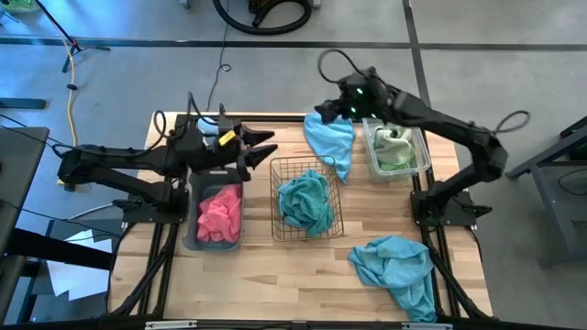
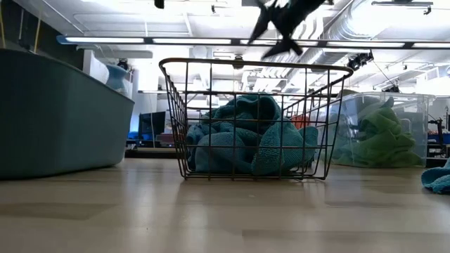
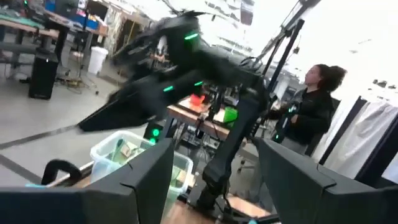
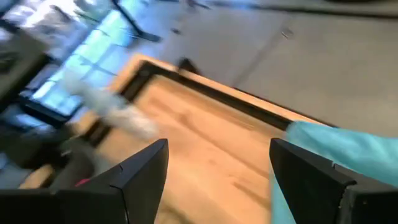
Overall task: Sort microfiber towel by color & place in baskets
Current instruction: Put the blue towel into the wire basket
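Note:
My left gripper (image 1: 269, 147) (image 3: 214, 155) is open and hovers high up, past the far right corner of the dark grey-blue tub (image 1: 194, 220), which holds a pink towel (image 1: 220, 213). My right gripper (image 1: 323, 110) (image 4: 217, 149) is open above the table's far edge, right beside a teal towel (image 1: 332, 137) (image 4: 348, 149) spread on the wood. The wire basket (image 1: 279, 197) (image 2: 176, 105) holds a bunched teal towel (image 1: 305, 202) (image 2: 246, 137). A green towel (image 1: 394, 147) (image 2: 376, 137) fills the clear bin (image 1: 424, 151). Another teal towel (image 1: 399, 270) lies crumpled near the right near corner.
Tub, wire basket and clear bin stand in a row across the table's middle. Bare wood shows in front of them (image 1: 275, 284). In the left wrist view, a person (image 3: 311, 106) stands beyond the table, behind my right arm (image 3: 186, 68). Cables lie on the floor past the far edge.

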`<control>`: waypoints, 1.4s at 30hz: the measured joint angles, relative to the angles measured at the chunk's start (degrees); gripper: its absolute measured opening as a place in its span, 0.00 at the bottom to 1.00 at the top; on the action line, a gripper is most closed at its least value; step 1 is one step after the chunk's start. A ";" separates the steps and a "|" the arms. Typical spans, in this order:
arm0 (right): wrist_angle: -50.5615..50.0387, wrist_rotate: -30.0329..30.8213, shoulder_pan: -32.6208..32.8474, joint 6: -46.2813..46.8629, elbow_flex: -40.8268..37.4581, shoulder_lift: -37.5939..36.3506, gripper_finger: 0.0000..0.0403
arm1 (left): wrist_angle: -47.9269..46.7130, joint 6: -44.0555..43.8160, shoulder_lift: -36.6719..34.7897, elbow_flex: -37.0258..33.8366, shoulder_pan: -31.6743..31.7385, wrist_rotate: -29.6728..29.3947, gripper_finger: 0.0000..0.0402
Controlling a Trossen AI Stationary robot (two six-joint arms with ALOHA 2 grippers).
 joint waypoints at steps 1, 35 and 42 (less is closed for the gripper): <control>-1.02 -0.12 -1.33 0.37 1.11 2.02 0.69 | 0.32 0.01 -0.29 -0.07 0.17 0.02 0.56; -14.77 -0.32 -6.29 7.32 2.25 34.92 0.69 | -10.85 0.07 -4.40 -0.07 0.31 0.83 0.56; -15.26 -0.03 -5.50 4.96 2.44 36.18 0.69 | -10.96 0.08 -4.38 -0.07 0.31 0.64 0.56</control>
